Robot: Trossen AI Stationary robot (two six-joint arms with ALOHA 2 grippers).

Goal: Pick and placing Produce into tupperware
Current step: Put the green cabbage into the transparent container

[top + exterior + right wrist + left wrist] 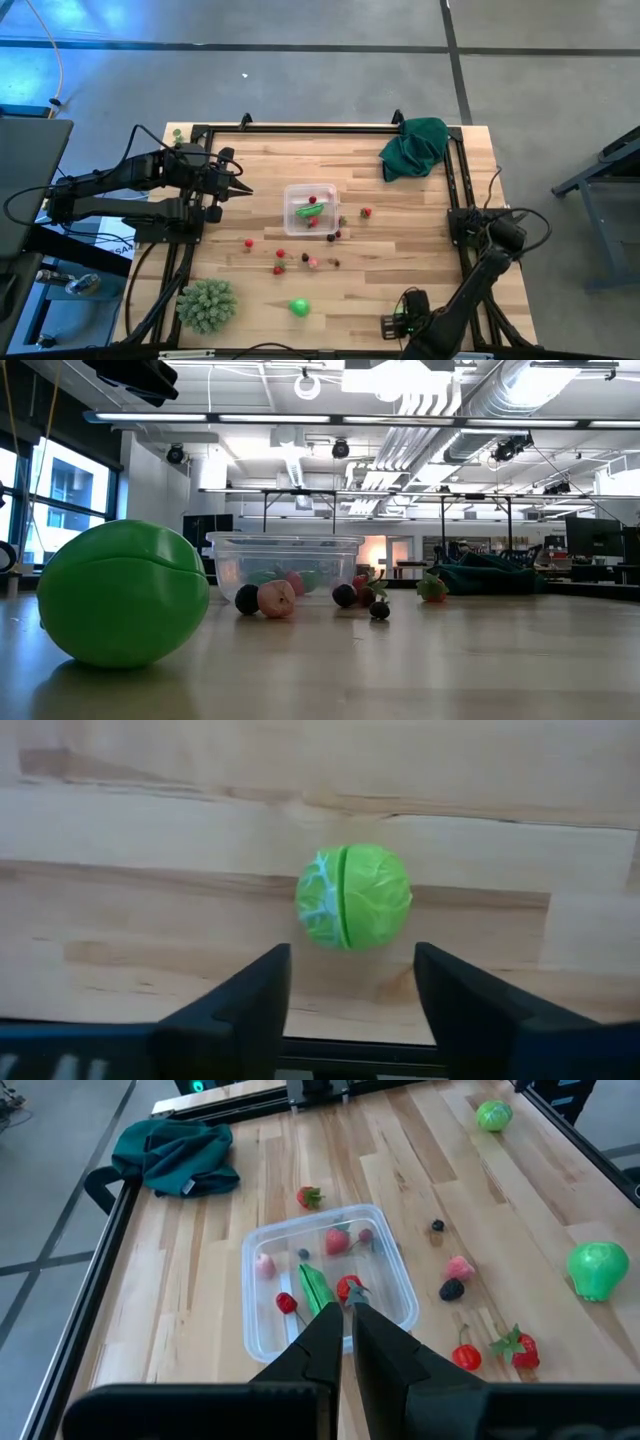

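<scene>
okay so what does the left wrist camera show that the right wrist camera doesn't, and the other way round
Only the left wrist view shows the tupperware holding several pieces of produce, loose pieces on the table around it, the dark green cloth and the left tool, shut just short of the container. Only the right wrist view shows the right tool, open, close in front of the green cabbage. Both share that cabbage, small and far off in the left wrist view, and the wooden table.

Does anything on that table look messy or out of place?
Nothing looks damaged. Small toy produce lies scattered on the wood beside the clear tupperware, which holds a few pieces, and a dark green cloth sits crumpled in one corner.
</scene>
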